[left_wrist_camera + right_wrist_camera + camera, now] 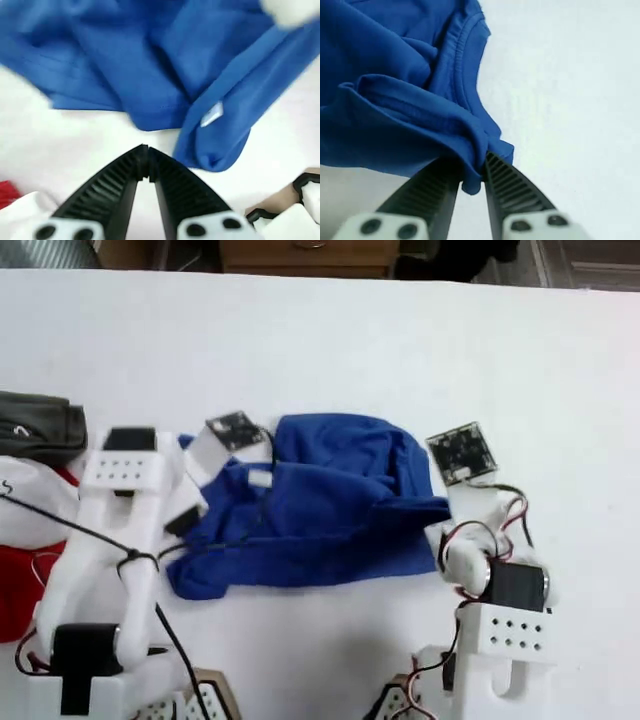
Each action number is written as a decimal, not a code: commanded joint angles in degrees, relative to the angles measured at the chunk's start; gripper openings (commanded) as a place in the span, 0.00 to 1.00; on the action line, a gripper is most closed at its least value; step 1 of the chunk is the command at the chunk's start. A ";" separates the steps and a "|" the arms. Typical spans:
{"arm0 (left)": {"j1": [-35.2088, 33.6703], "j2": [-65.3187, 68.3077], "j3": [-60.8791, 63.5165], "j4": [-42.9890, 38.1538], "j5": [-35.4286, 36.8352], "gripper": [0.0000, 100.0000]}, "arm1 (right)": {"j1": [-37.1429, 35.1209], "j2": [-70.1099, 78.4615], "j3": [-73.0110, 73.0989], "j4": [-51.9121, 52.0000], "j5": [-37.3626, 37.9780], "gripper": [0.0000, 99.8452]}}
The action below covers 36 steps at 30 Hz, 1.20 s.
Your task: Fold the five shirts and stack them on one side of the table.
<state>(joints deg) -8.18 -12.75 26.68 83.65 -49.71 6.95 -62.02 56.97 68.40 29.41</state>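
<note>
While the blue shirt (320, 510) lies crumpled on the table (400, 340) between your two arms, your right gripper (472, 164) pinches a fold of it near the collar (465, 55). Your left gripper (145, 151) is closed on nothing, tips just beside the shirt's edge.

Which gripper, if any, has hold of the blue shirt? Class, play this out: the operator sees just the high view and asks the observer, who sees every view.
Observer: The right gripper is shut on an edge fold of the blue shirt, with the collar close by.
Operator: And the left one?
Observer: The left gripper is shut with nothing between its fingers, tips over the white table.
Operator: How near the shirt is it?
Observer: Just off the shirt's edge, by a fold that carries a small white tag.
</note>
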 commanded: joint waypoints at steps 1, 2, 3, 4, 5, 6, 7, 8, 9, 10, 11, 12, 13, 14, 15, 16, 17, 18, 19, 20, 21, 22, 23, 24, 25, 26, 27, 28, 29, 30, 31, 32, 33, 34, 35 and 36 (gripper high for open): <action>0.00 -2.11 -3.82 2.11 0.26 0.03 | 6.90 -1.27 -2.46 -1.45 4.04 0.02; 0.18 -2.02 -3.47 1.85 0.35 0.03 | 8.84 -1.27 -2.99 -1.36 5.63 0.02; 1.05 -1.85 -2.77 1.49 0.70 0.04 | 10.77 -1.27 -3.43 -1.36 7.03 0.02; 2.02 -1.41 -2.15 0.97 1.58 0.06 | 12.35 -1.27 -3.52 -1.36 8.09 0.02; 3.08 -0.70 -1.54 0.44 2.73 0.08 | 13.67 -1.27 -3.52 -1.36 8.97 0.02; 4.57 0.18 -1.01 -0.18 4.13 0.11 | 14.55 -1.27 -3.16 -1.27 9.58 0.02; 6.15 1.14 -0.57 -1.05 5.45 0.13 | 15.43 -1.27 -2.99 -0.66 10.02 0.02; 7.91 2.29 -0.40 -1.85 6.68 0.15 | 15.87 -1.27 -2.81 0.31 10.37 0.02; 9.58 3.52 -0.31 -2.73 7.74 0.16 | 16.31 -1.71 -2.73 1.54 10.99 0.02; 10.99 4.66 -0.31 -3.69 8.62 0.16 | 16.66 -1.71 -2.73 2.59 11.69 0.02; 12.22 5.98 -0.13 -4.66 9.14 0.16 | 17.36 -1.80 -2.90 3.21 12.31 0.02; 13.36 7.38 0.04 -5.27 9.41 0.15 | 18.33 -1.80 -2.90 3.21 13.10 0.02; 14.15 8.70 0.04 -5.45 9.41 0.15 | 19.91 -1.80 -3.08 3.12 14.24 0.02; 14.59 10.11 0.04 -5.45 9.41 0.15 | 21.85 -1.80 -3.08 3.03 15.65 0.02; 14.77 11.25 -0.04 -5.45 9.41 0.15 | 23.60 -1.80 -3.08 2.86 17.23 0.02; 14.77 12.40 -0.04 -5.45 9.41 0.15 | 25.10 -1.80 -3.08 2.77 18.55 0.02; 14.77 13.45 -0.13 -5.63 9.23 0.15 | 26.42 -1.80 -2.90 2.68 19.78 0.02; 14.77 14.42 -0.31 -5.71 9.23 0.15 | 27.30 -1.71 -2.81 2.68 20.66 0.02; 14.77 15.12 -0.40 -5.98 9.14 0.15 | 28.00 -1.54 -2.81 2.77 21.45 0.02; 14.77 15.56 -0.40 -6.59 9.14 0.15 | 28.35 -1.54 -2.81 2.77 21.98 0.02; 14.77 16.00 -0.40 -6.77 9.14 0.15 | 28.35 -1.54 -2.81 2.77 22.24 0.02; 14.86 16.44 -0.31 -6.68 9.14 0.15 | 28.18 -1.54 -2.81 2.77 22.24 0.02; 15.03 16.62 -0.04 -6.59 9.14 0.15 | 28.00 -1.63 -2.81 2.86 22.15 0.02; 15.21 16.70 0.13 -6.42 9.23 0.15 | 27.38 -1.54 -2.81 2.86 22.07 0.02; 15.65 16.79 0.13 -5.89 9.23 0.15 | 26.59 -1.36 -2.81 2.95 22.07 0.02; 16.09 16.70 0.04 -4.92 9.23 0.15 | 25.80 -1.27 -2.81 3.12 21.98 0.02; 16.62 16.53 -0.22 -4.22 9.23 0.15 | 25.19 -1.27 -2.81 3.38 21.98 0.02; 17.49 16.44 -0.40 -3.78 9.23 0.15 | 24.40 -1.27 -2.81 3.82 21.98 0.02; 18.29 16.35 -0.48 -3.69 9.41 0.15 | 23.52 -1.27 -2.81 4.09 21.98 0.02; 19.16 16.35 -0.48 -3.69 9.49 0.15 | 22.64 -1.27 -2.81 4.70 21.98 0.02; 20.04 16.35 -0.75 -3.78 9.58 0.15 | 21.85 -1.27 -2.81 5.14 21.98 0.02; 20.92 16.35 -0.84 -3.69 10.02 0.15 | 21.23 -1.27 -2.81 5.49 21.89 0.02; 21.63 16.35 -0.92 -3.78 11.34 0.15 | 20.70 -1.27 -2.81 5.85 21.89 0.02; 22.42 16.35 -1.01 -3.78 12.57 0.15 | 20.26 -1.27 -2.81 5.85 21.71 0.02; 23.21 16.35 -1.01 -3.78 13.63 0.15 | 20.00 -1.27 -2.81 5.85 20.66 0.02; 24.09 16.35 -1.01 -3.78 14.51 0.15 | 20.00 -1.27 -2.81 5.76 19.69 0.02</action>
<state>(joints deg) 13.36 4.31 27.03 79.16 -37.76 27.96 -62.02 56.09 73.76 50.86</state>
